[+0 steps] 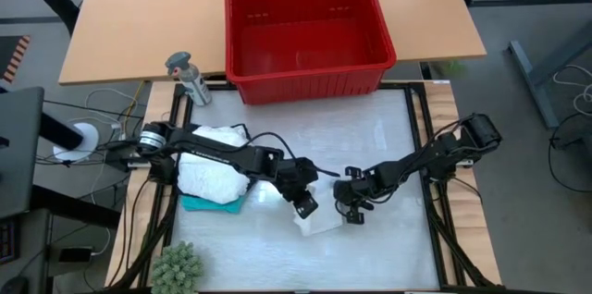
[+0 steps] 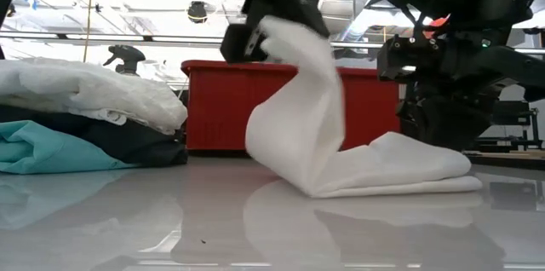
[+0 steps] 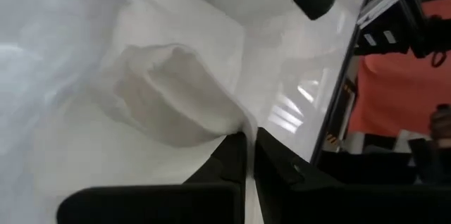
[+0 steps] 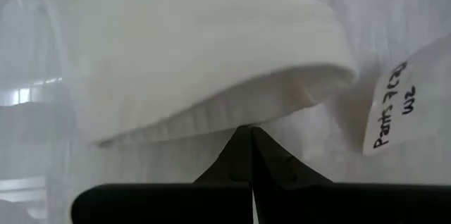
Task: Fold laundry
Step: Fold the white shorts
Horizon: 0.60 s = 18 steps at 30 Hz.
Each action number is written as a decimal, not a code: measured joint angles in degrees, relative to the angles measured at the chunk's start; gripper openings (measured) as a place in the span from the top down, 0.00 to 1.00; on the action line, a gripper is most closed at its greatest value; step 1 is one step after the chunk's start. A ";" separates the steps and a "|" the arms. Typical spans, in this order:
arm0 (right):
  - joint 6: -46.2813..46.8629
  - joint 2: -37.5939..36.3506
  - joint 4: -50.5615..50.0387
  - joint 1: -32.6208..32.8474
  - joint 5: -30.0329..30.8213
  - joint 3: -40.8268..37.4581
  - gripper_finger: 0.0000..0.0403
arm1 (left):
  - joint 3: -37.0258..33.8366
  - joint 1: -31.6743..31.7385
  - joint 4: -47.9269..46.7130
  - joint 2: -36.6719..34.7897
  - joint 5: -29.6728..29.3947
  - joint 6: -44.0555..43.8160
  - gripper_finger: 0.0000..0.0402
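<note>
A small white garment (image 1: 319, 223) lies near the table's middle. Its left end (image 2: 294, 58) is raised and the rest (image 2: 400, 169) lies flat on the table. My left gripper (image 1: 305, 205) is shut on the raised end, above the table. My right gripper (image 1: 352, 214) is shut at the garment's right side, low over the table. In the low view its fingertips are hidden behind the cloth. A paper tag (image 4: 391, 104) with handwriting lies beside the garment. More laundry lies piled at the left: white (image 1: 213, 169) on black (image 2: 128, 139) on teal (image 1: 211, 204). My left gripper pinches an edge of the white garment's raised end (image 3: 236, 122) between its two fingers, coming slanting down from the table's left. That end hangs clear below the fingers in a slack curve, and the other end lies on the table. My right gripper has its shut fingertips at a rounded, folded edge of the garment (image 4: 246, 115), slanting down from the right. That part lies on the table. Layers between the fingers do not show.
A red plastic basket (image 1: 310, 30) stands at the table's far edge. A spray bottle (image 1: 188, 77) stands at the far left and a small green fuzzy plant (image 1: 178, 266) at the near left corner. Bare tabletop (image 1: 277, 257) lies toward the near edge.
</note>
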 joint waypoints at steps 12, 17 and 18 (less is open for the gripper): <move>0.38 0.04 0.22 -0.07 0.44 0.04 0.96 | -0.03 -0.67 4.62 3.02 -3.67 -2.06 1.00; 0.44 0.02 0.31 -0.05 0.46 0.04 0.96 | 0.02 -0.62 8.99 4.71 -3.55 -2.40 1.00; 0.46 0.02 0.39 -0.07 0.46 0.04 0.96 | 0.02 -0.63 9.70 5.14 -3.80 -2.61 1.00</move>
